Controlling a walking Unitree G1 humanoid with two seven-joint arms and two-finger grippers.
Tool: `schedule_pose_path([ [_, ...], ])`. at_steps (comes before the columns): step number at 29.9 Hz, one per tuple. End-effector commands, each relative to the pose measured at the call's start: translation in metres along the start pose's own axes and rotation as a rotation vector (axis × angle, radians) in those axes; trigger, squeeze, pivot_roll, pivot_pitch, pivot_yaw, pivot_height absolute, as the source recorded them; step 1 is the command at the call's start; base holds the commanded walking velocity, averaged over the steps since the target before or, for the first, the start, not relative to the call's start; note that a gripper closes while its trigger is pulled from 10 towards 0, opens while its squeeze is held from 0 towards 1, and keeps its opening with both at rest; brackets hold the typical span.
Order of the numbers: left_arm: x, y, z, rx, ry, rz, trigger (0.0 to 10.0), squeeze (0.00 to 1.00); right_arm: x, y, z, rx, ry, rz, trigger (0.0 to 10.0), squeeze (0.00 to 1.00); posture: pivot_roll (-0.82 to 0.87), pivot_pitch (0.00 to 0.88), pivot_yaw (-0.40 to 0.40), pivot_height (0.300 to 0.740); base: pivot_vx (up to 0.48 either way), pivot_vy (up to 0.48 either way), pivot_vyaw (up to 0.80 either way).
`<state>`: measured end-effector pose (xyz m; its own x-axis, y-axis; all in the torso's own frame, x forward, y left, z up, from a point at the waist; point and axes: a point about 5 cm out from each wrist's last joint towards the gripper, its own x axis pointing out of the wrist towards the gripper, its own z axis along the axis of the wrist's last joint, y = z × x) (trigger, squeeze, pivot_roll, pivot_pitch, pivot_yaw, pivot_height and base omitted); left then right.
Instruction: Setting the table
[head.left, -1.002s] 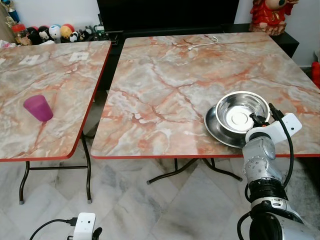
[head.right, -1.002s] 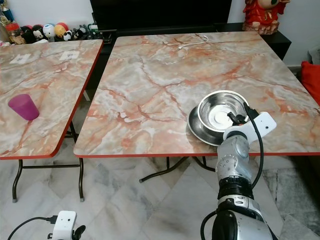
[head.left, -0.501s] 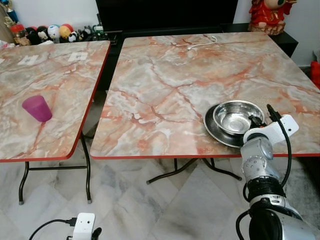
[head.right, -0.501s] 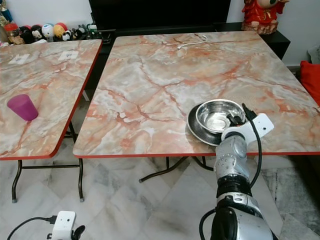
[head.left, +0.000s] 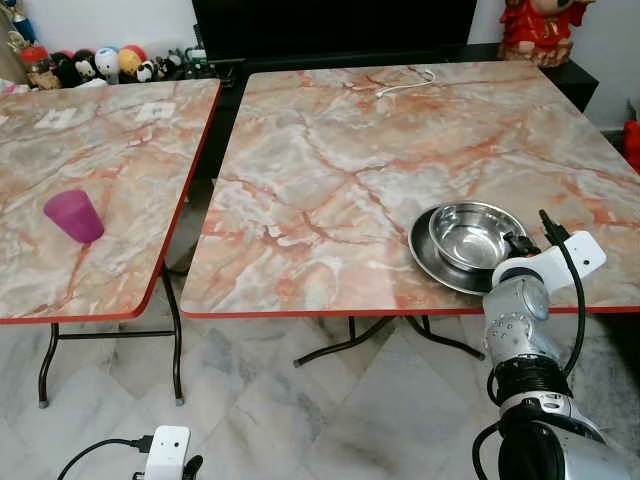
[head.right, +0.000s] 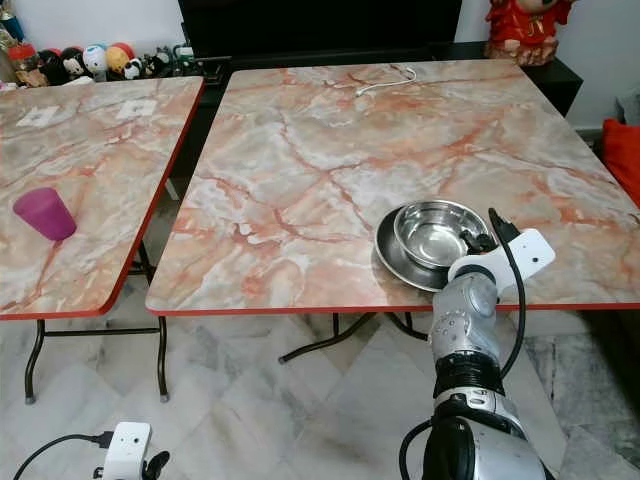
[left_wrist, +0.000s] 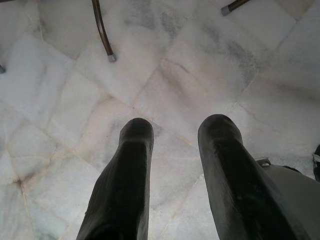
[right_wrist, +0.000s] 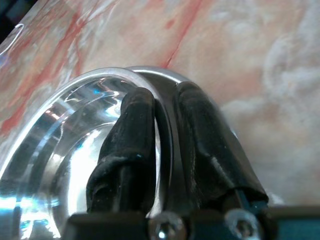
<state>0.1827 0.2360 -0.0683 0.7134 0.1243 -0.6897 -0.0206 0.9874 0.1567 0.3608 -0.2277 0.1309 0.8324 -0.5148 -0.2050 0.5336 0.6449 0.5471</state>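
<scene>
A steel bowl (head.left: 472, 232) sits level in a shallow steel plate (head.left: 425, 250) near the front right edge of the right-hand marble table (head.left: 330, 170). My right gripper (head.left: 520, 243) is at the bowl's right side. In the right wrist view its two fingers (right_wrist: 135, 125) straddle the bowl's rim (right_wrist: 100, 77), one inside and one outside, parted a little. A purple cup (head.left: 73, 215) lies on its side on the left-hand table (head.left: 120, 150). My left gripper (left_wrist: 172, 132) hangs low over the tiled floor, open, with nothing between its fingers.
A white cable (head.left: 405, 84) lies at the far edge of the right table. Small toys (head.left: 90, 65) line the back left, and a red figurine (head.left: 540, 25) stands at the back right. A narrow gap separates the two tables, with folding legs (head.left: 175, 330) below.
The bowl, tilted up on its side a second ago, has come down flat into the plate, with the right gripper still at its rim. The left arm has not moved.
</scene>
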Motion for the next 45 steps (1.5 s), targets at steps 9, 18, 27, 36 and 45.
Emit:
schedule_pose_path([
  [9, -0.002, 0.003, -0.007, -0.008, 0.028, 0.012, 10.0, 0.0, -0.018, -0.002, -0.001, -0.202, -0.102, 0.05, 10.0, 0.0, -0.07, 0.088, 0.054, 0.74, 0.0, 0.0, 0.0],
  [18, -0.001, 0.0, -0.005, -0.011, 0.02, 0.012, 10.0, 0.0, -0.028, 0.002, 0.011, -0.317, -0.229, 0.173, 10.0, 0.0, -0.08, 0.086, 0.05, 0.74, 0.0, 0.0, 0.0],
  [27, -0.002, -0.001, -0.008, -0.013, 0.029, 0.013, 10.0, 0.0, -0.037, 0.023, 0.006, -0.373, -0.221, 0.373, 10.0, 0.0, -0.09, 0.087, 0.044, 0.74, 0.0, 0.0, 0.0],
  [36, -0.004, 0.0, -0.013, -0.047, 0.05, 0.028, 10.0, 0.0, -0.057, 0.026, -0.011, -0.53, -0.196, 0.634, 10.0, 0.0, -0.09, 0.086, 0.034, 0.74, 0.0, 0.0, 0.36],
  [45, -0.005, 0.0, -0.018, -0.049, 0.074, 0.025, 10.0, 0.0, -0.055, 0.021, -0.014, -0.484, -0.163, 0.591, 10.0, 0.0, -0.08, 0.068, 0.033, 0.74, 0.0, 0.358, 0.0],
])
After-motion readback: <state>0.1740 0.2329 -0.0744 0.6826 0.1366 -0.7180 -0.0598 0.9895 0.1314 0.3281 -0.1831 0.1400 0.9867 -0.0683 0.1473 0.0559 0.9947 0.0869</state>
